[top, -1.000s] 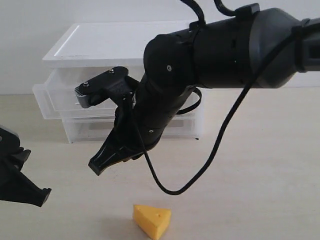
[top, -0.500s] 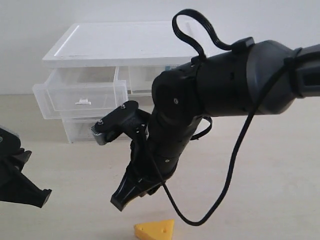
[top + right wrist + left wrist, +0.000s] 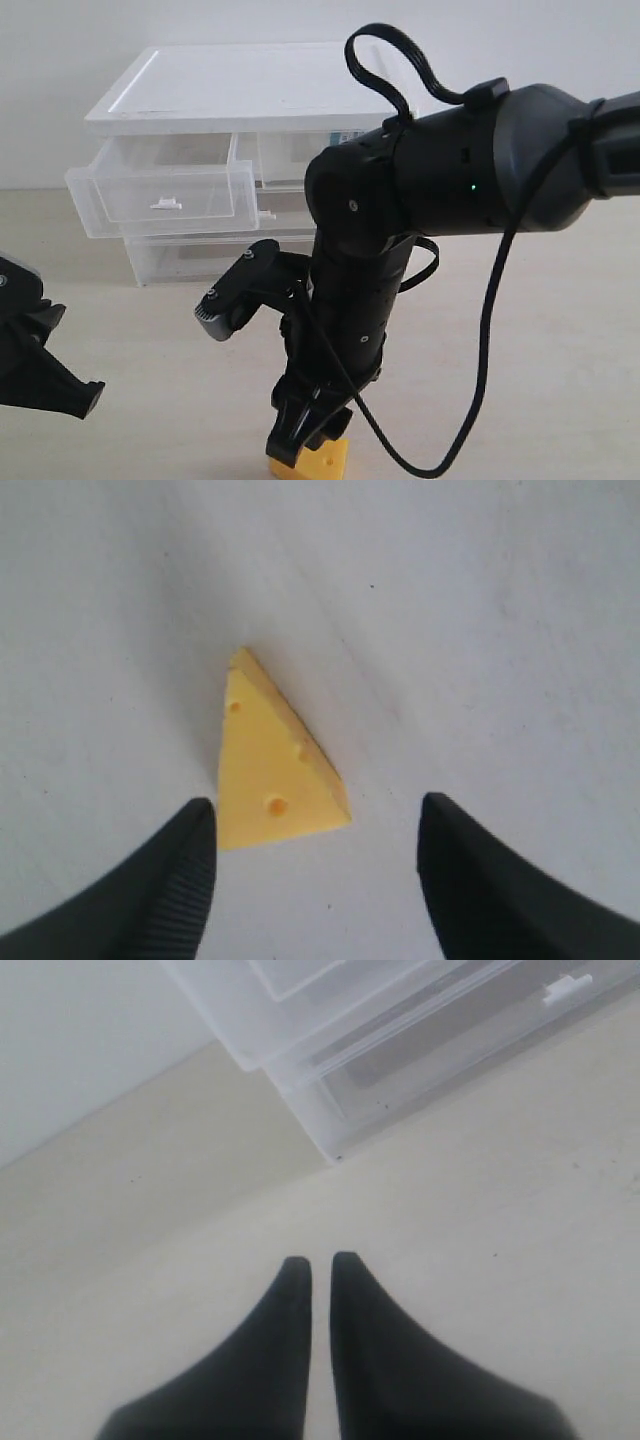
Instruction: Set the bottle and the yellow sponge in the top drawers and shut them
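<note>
**Right hand open over the sponge, grasp not yet made**

At far left our left hand [image 3: 320,1262] is held well above the surface [image 3: 560,350], fingers pressed together and holding nothing. Behind it the drawer unit [image 3: 230,85] is standing with the left of the top drawers [image 3: 160,200] pulled out; the right one [image 3: 290,155] is sitting mostly behind our arm, and we cannot tell whether the bottle is inside it.

Further right, our right hand [image 3: 317,810] is pointing down with its fingers spread wide on either side of the yellow sponge [image 3: 270,780], which is lying flat on the surface, ungripped.

We are judging the risk here to be an uneven close. The sponge is sitting nearer one finger than the other, so that finger could touch first and shove it aside. The wedge's slanted faces could also let it squirt out. On the way back, the arm could clip the protruding drawer.
</note>
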Controlling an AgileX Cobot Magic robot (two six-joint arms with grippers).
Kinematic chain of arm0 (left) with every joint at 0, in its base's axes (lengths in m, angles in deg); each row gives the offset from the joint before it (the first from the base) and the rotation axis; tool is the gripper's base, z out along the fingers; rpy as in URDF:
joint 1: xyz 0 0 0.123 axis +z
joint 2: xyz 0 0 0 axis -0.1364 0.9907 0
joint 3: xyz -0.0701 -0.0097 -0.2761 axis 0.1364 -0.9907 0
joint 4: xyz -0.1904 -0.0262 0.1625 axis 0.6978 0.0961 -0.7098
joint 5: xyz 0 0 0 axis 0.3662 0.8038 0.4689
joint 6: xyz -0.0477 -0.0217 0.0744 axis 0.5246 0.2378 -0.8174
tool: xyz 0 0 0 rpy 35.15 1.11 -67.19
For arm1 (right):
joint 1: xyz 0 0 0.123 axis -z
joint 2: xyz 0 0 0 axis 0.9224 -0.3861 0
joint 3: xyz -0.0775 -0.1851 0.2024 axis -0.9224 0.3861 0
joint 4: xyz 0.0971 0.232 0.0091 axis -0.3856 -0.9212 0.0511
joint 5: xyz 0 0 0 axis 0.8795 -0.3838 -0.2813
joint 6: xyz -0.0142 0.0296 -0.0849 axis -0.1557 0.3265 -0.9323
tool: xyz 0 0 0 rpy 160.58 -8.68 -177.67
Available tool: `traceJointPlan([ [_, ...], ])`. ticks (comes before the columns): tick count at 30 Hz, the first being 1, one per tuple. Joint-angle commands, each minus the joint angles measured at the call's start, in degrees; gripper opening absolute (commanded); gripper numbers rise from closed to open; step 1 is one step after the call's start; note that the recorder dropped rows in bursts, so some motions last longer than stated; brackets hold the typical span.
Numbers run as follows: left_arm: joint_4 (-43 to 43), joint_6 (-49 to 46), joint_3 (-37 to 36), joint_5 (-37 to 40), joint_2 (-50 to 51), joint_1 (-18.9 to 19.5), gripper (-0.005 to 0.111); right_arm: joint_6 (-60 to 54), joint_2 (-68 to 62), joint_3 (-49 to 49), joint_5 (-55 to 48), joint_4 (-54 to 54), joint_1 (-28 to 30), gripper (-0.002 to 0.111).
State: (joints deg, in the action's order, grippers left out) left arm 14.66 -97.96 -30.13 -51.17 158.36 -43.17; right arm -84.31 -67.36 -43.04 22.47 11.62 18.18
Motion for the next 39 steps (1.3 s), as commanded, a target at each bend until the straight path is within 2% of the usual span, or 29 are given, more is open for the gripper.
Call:
traceJointPlan([
  [1, 0.2, 0.6, -0.3, 0.1, -0.6, 0.1, 0.004, -4.1, 0.0, 0.1, -0.4, -2.9, 0.0, 0.066],
  [2, 0.2, 0.6, -0.3, 0.1, -0.6, 0.1, 0.004, -6.7, -0.8, 0.1, -1.2, -4.5, -0.1, 0.066],
  [17, -0.4, 0.6, -0.3, 0.5, -0.6, 0.1, 0.004, -9.9, -9.4, 0.1, 1.0, -6.6, -0.1, 0.066],
  [19, -0.4, 0.6, -0.3, 0.5, -0.6, 0.1, 0.004, -9.9, -10.3, 0.1, 1.0, -6.3, -0.1, 0.058],
  [20, -0.4, 0.6, -0.3, 0.5, -0.6, 0.1, 0.004, -9.9, -11.1, 0.1, 1.0, -6.0, -0.1, 0.047],
  [22, -0.3, 0.6, -0.3, 0.7, -0.6, 0.1, 0.004, -9.9, -11.7, 0.1, 0.8, -5.5, -0.1, 0.037],
  [24, -0.3, 0.6, -0.3, 0.7, -0.6, 0.1, 0.004, -9.9, -11.8, 0.1, 0.5, -5.1, -0.1, 0.037],
  [26, -0.3, 0.6, -0.3, 0.7, -0.6, 0.1, 0.004, -9.9, -11.8, 0.1, 0.4, -4.8, -0.1, 0.029],
  [27, -0.3, 0.6, -0.3, 0.7, -0.6, 0.1, 0.004, -9.9, -11.8, 0.1, 0.4, -4.3, -0.1, 0.013],
  [28, -0.3, 0.6, -0.3, 0.7, -0.6, 0.1, 0.004, -9.9, -11.7, 0.1, 0.4, -3.9, -0.1, 0.003],
  [29, -0.3, 0.6, -0.3, 0.7, -0.6, 0.1, 0.004, -9.9, -11.7, 0.0, -0.1, -3.6, -0.1, 0.0],
  [39, -0.3, 0.6, -0.3, 0.7, -0.6, 0.1, 0.004, -8.1, -7.4, -0.1, -0.4, -2.9, -0.1, 0.0],
])
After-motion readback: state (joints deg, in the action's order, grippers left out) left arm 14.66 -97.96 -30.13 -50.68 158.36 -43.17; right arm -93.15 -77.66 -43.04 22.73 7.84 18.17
